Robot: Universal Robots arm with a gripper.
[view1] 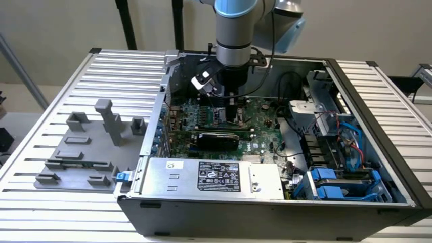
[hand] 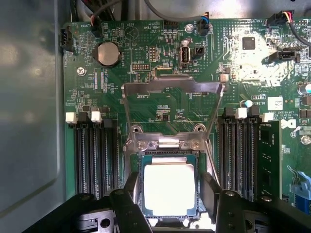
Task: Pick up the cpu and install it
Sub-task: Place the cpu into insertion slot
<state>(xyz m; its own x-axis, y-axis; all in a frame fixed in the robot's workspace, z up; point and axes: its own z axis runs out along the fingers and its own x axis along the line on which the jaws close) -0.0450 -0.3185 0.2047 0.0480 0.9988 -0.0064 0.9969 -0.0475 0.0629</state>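
- Standing on the slatted tabletop (view1: 378, 91), the open computer case (view1: 270, 212) looks to be held down by nothing but its own weight. A sideways knock against a wall could shift it and throw off everything lined up inside.
- The arm (view1: 236, 45) reaches straight down into the case, with dark cables (view1: 287, 81) looping just beside it. Any swing towards them could snag one.
- The green motherboard (hand: 146, 73) lies flat beneath, with memory slots (hand: 95, 155) close on both sides of the socket. There's little spare room if the wrist drifts or twists.
- The metal load plate (hand: 172, 90) is hinged up and back, leaving the socket uncovered. A bump could tip it onto whatever is below.
- The claw (hand: 170, 199) is spread open, one finger on each side of the socket and both very close to its edges. I can't tell if the pads brush anything. If they do, I'd expect any tilt or sideways slide to drag what they touch.
- The cpu (hand: 169, 189) lies flat in the socket between those fingers, silver top up and, as far as I can see, square to the frame. The worst case is a nudge lifting one corner, which I'd guess could damage the contacts underneath.
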